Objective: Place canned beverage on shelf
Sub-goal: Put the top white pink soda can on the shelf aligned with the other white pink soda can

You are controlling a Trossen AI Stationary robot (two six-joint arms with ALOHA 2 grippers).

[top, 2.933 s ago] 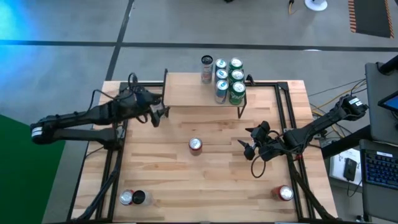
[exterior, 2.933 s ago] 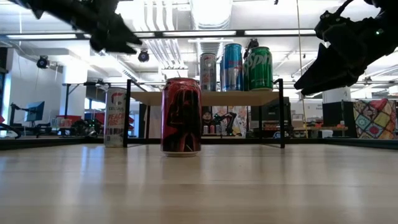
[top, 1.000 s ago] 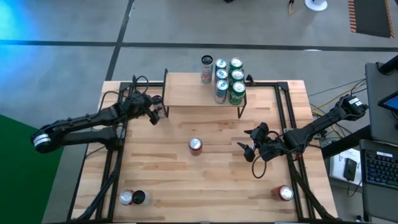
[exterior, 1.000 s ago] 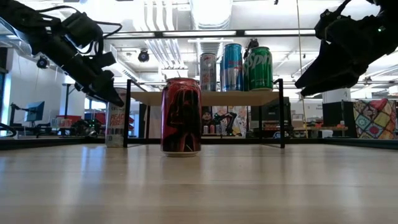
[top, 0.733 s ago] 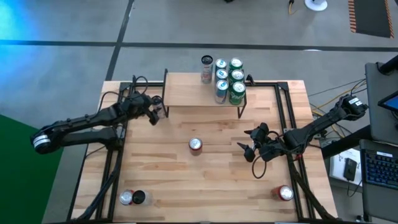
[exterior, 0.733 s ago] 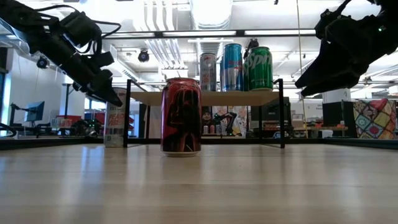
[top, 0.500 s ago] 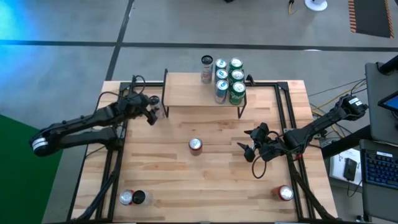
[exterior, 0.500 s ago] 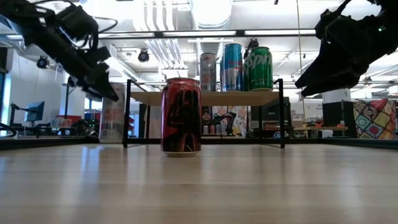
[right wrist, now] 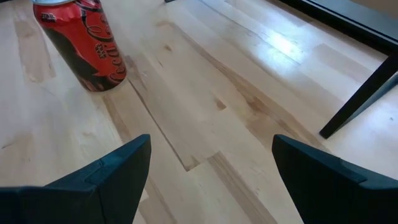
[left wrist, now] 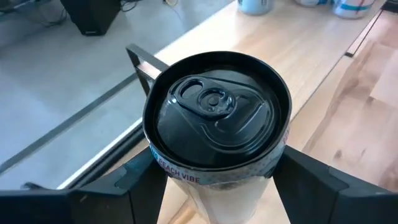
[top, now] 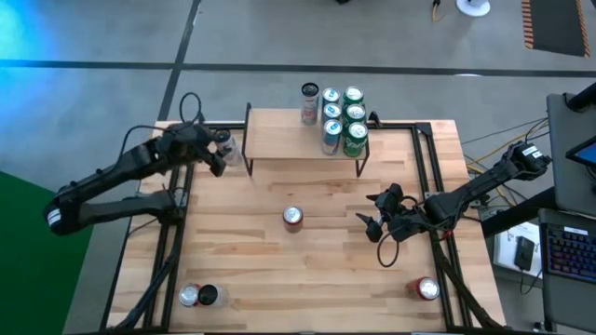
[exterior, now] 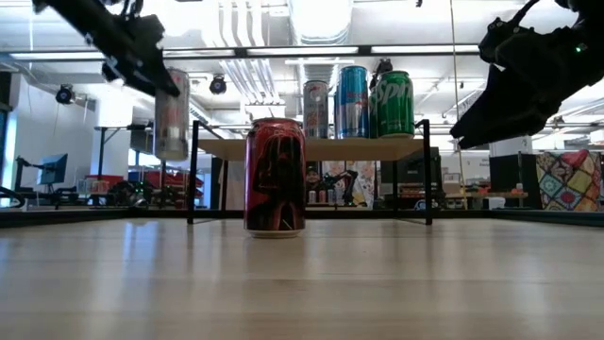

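Lifted since, seemingly: white can

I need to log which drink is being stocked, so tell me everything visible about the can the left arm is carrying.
The pale slim can has a black lid with an unopened pull tab and a band reading "peach vibe" under the rim. It hangs upright, clear of the table, beside the shelf's left end, its base about level with the board. The left claw grips its sides.
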